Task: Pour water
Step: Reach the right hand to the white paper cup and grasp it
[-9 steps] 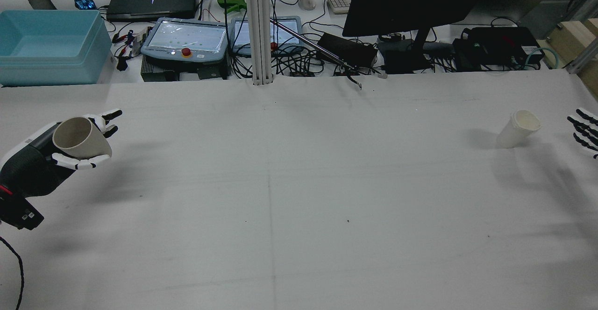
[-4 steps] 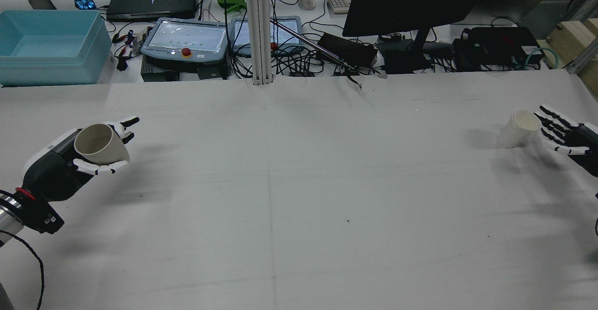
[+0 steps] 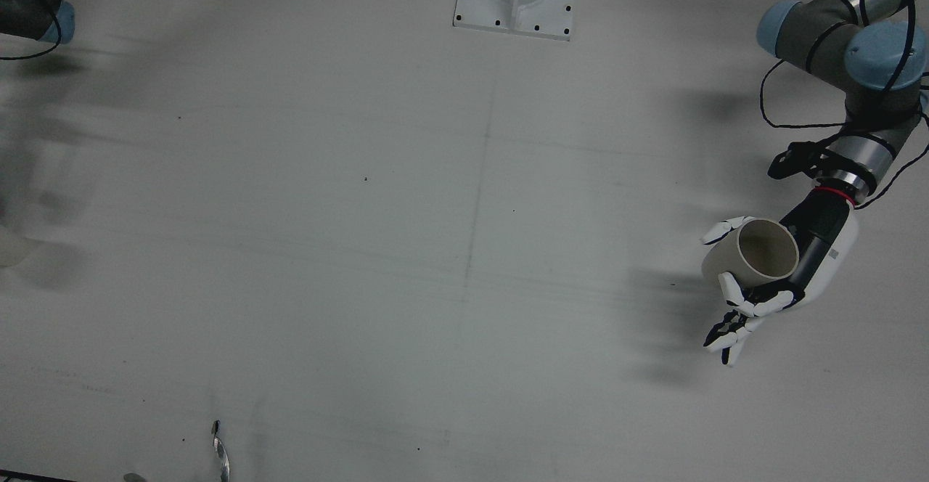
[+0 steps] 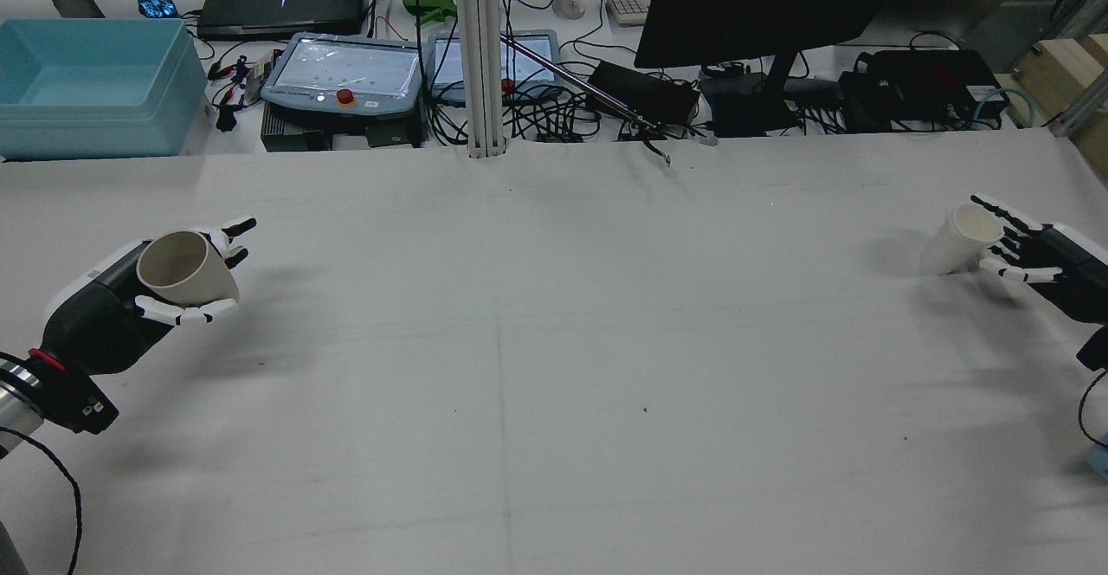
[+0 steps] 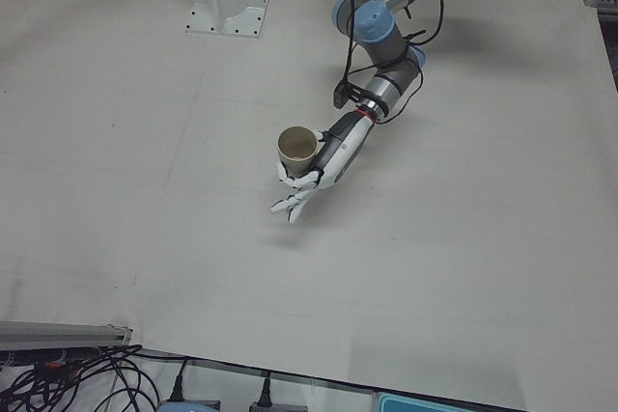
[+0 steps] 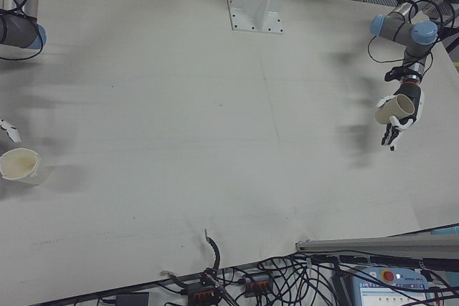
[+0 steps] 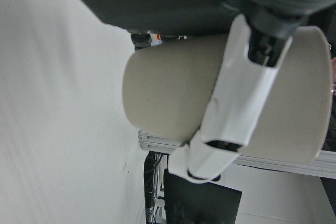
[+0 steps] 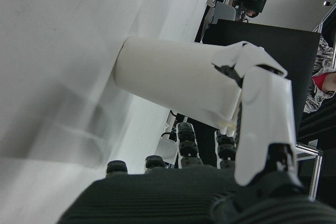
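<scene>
My left hand [image 4: 130,306] is shut on a beige paper cup [image 4: 186,268] and holds it tilted above the table's left side. The hand [image 3: 780,279] and beige cup [image 3: 751,253] also show in the front view, and in the left-front view [image 5: 297,150] and right-front view [image 6: 396,109]. In the left hand view a white finger [image 7: 236,103] wraps the cup [image 7: 168,108]. A white paper cup [image 4: 959,240] stands on the table at the far right. My right hand [image 4: 1034,255] is open beside it, fingertips at its side. In the right hand view the thumb [image 8: 262,119] is in front of the cup [image 8: 168,82].
A blue bin [image 4: 86,90], two teach pendants [image 4: 342,73], a monitor [image 4: 762,3] and cables line the far bench behind a white post [image 4: 480,55]. The arms' pedestal plate [image 3: 515,3] sits at the table's near-robot edge.
My right hand has come in from the right edge to the white cup, fingers now just beside it. My left hand with the beige cup shifted slightly inward, then held still.
</scene>
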